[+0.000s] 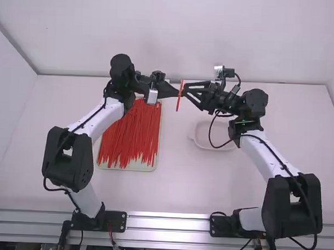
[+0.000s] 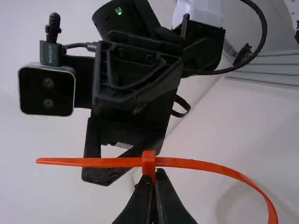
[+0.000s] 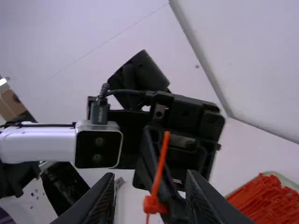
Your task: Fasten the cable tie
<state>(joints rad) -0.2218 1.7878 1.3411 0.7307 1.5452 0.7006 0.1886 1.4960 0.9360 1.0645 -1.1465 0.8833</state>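
While left gripper (image 2: 150, 183) is clamped on the red cable tie (image 2: 148, 161) head, upper centre of high view, right gripper (image 3: 150, 186) sits spread apart, fingers either side of the strap.

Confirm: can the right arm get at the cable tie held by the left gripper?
Likely yes. The left gripper holds the cable tie by its head, and the right gripper is open with the strap between its fingers. Nothing looks to block it.

Cable tie (image 2: 93, 162) smooth red plastic; table (image 1: 209, 170) matt white, smooth.
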